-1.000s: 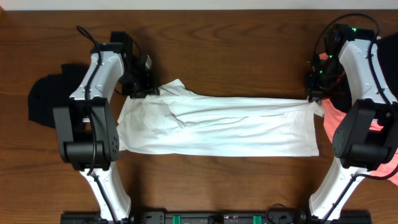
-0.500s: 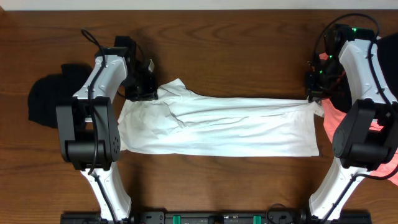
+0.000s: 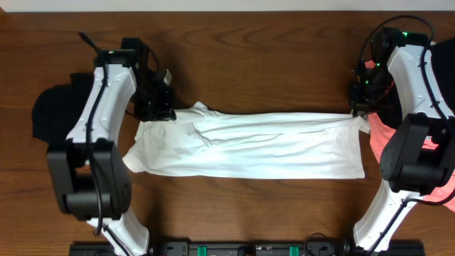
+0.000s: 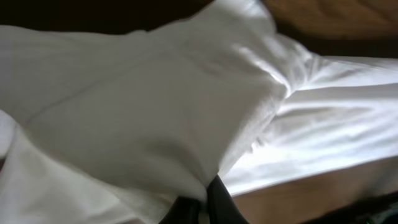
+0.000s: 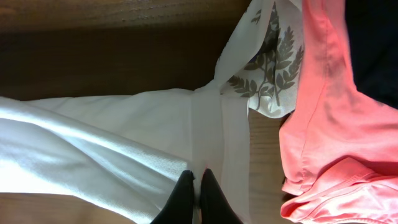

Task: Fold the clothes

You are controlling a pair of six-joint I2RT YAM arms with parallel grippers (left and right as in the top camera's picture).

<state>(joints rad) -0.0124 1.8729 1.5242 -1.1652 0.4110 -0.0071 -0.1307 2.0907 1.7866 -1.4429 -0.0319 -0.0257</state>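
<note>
**Left arm clamps and draws the shirt corner**

Since a second ago the left fingers (image 4: 219,208) have clenched on the far-left corner of the shirt (image 3: 263,146) and shifted. The raised peak there has flattened, and the shirt's left edge flares wider toward the black garment (image 3: 50,114). The right fingers (image 5: 210,199) stay clamped on the far-right corner, unmoved. The shirt lies stretched across the counter (image 3: 249,57) between both arms. A grey-green leafy print (image 5: 273,62) shows beside the pink garment (image 5: 329,99); no lettering is legible.
</note>
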